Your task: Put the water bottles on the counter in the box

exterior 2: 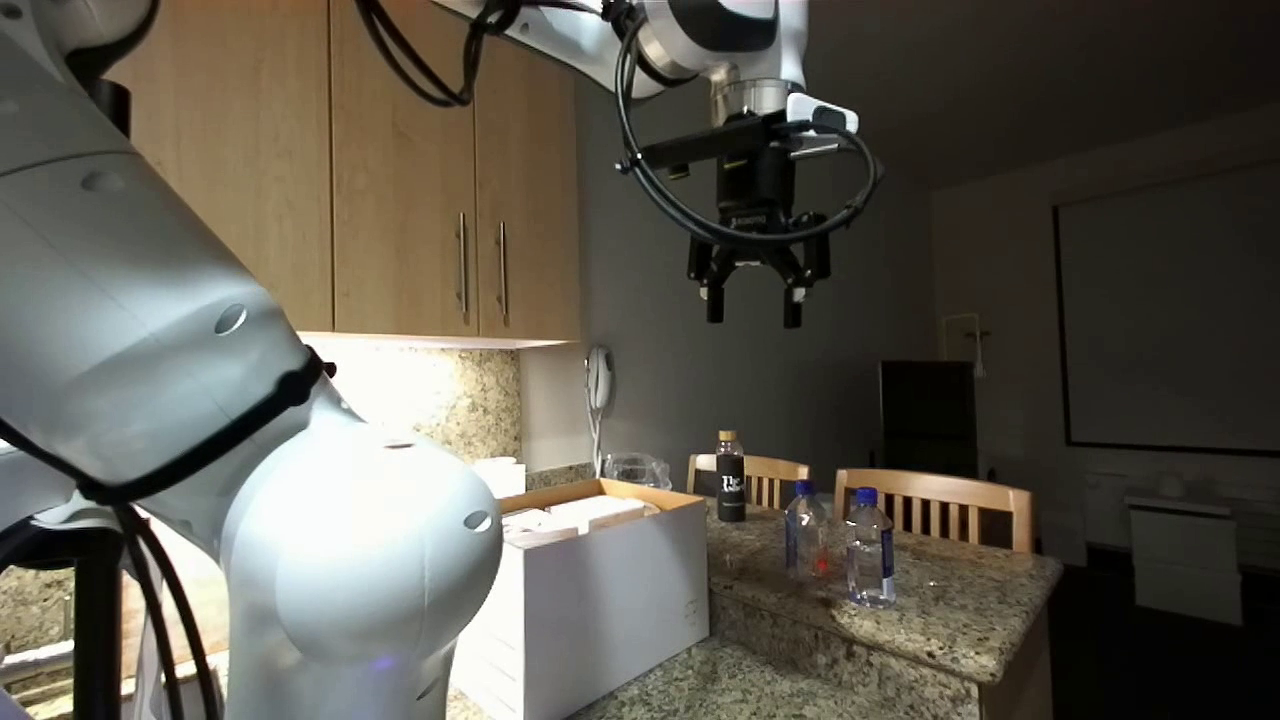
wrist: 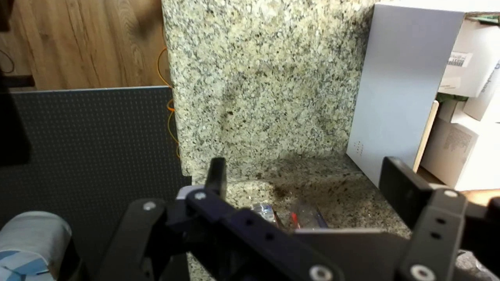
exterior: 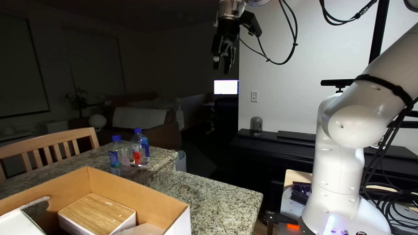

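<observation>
The claw (exterior 2: pixel 754 308) is spread wide and holds nothing, well above the table (exterior 2: pixel 950 615). Two water bottles (exterior 2: pixel 866 552) stand upright, just beside each other, on the raised part of the table, near its stepped edge and end corner; the box (exterior 2: pixel 610 595) stands on the lower part, beside the step. Handling: expect smooth, thin plastic that dents under excess force and may slip; fill level, hence weight, cannot be determined. Grip each bottle squarely around the middle, keeping it upright. Markings: the blue-and-red labels (exterior: pixel 113 159) carry blurred white capitals, probably reading FIJI; the dark flask (exterior 2: pixel 731 490) on the same table shows "The" above an illegible line
</observation>
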